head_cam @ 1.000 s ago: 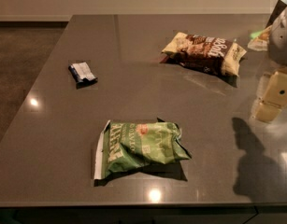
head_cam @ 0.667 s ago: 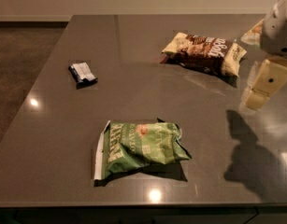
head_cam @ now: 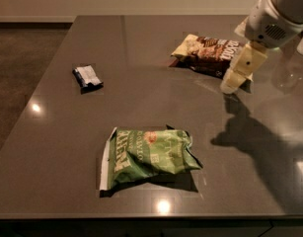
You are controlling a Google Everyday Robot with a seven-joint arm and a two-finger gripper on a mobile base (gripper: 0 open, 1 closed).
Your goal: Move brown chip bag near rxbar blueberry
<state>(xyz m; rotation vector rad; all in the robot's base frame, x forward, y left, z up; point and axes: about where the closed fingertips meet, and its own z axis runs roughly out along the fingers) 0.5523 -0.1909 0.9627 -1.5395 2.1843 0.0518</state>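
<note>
The brown chip bag lies flat at the back right of the dark table, with a dark brown middle and cream-yellow ends. The rxbar blueberry, a small dark blue wrapper with a white-silver patch, lies at the left, far from the bag. My gripper hangs from the white arm at the upper right. It is above the table at the bag's front right end and partly covers that end.
A green chip bag lies near the table's front edge, in the middle. The arm's shadow falls on the table's right side. The floor is beyond the table's left edge.
The arm and gripper have moved left, from the right edge of the view to the brown chip bag's right end. The bags and the bar have not moved.
</note>
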